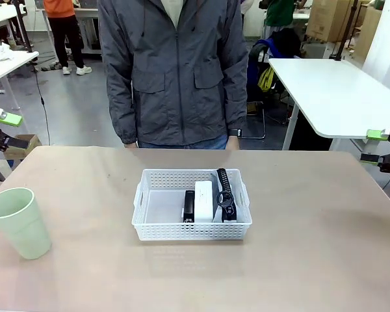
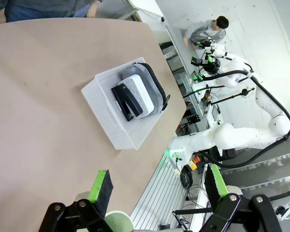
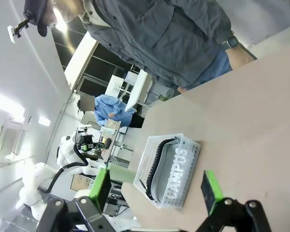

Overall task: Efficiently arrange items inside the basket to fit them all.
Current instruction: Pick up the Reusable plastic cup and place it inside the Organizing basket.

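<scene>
The white perforated basket [image 1: 192,231] sits mid-table. Its right half holds a black stapler [image 1: 188,206], a white box [image 1: 203,199] on edge and a grey pouch with black strap [image 1: 225,194], packed side by side; its left half is bare. The pale green cup [image 1: 19,222] stands upright on the table at the near left, outside the basket. My left gripper [image 1: 6,130] hangs open off the table's far left. My right gripper [image 1: 374,147] hangs open off the far right. In the left wrist view, the open fingers [image 2: 100,191] frame the basket [image 2: 106,121], stapler [image 2: 125,100] and box [image 2: 140,92]. From the right wrist, the basket [image 3: 181,174] shows between open pads [image 3: 210,191].
A person in a grey jacket [image 1: 175,71] stands at the far edge, arms down by the sides. The brown tabletop [image 1: 312,247] spreads wide around the basket. Another white table [image 1: 331,91] stands beyond, at the right.
</scene>
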Controlling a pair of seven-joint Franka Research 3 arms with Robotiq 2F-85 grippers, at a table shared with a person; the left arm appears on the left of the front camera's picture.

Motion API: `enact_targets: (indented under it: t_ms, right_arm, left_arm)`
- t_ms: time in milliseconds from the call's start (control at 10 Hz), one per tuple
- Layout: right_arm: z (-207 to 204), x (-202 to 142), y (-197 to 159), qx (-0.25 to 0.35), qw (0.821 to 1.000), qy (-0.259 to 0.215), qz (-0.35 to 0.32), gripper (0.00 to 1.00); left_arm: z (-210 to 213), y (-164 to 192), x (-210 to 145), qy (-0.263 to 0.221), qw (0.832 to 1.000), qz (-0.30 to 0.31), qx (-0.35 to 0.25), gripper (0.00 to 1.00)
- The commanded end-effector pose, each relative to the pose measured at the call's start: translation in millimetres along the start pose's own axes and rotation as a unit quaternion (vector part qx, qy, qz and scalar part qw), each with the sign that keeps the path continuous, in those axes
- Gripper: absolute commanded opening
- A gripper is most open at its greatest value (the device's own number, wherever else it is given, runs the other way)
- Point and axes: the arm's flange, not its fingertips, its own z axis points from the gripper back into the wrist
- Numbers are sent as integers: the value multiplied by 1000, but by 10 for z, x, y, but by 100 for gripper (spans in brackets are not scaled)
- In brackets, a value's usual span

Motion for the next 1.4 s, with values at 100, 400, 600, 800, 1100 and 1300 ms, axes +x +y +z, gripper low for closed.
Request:
enact_targets:
  t_ms: [100,400,600,800,1100,1300]
  right_arm:
    - [7,4,23,3,1000,1,-4,100]
    - [7,4,23,3,1000,1,-4,100]
    - [7,4,23,3,1000,1,-4,100]
    - [7,4,23,3,1000,1,-4,100]
    - [7,4,23,3,1000,1,-4,100]
    - [7,4,23,3,1000,1,-4,100]
  left_arm:
    - [5,-25,-17,5,1000,-2,4,100]
    - [5,-25,-17,5,1000,-2,4,100]
    - [5,-25,-17,5,1000,-2,4,100]
    - [5,-25,-17,5,1000,-2,4,100]
    - [5,-25,-17,5,1000,-2,4,100]
    - [-6,-60,12,18,999,-44,23,100]
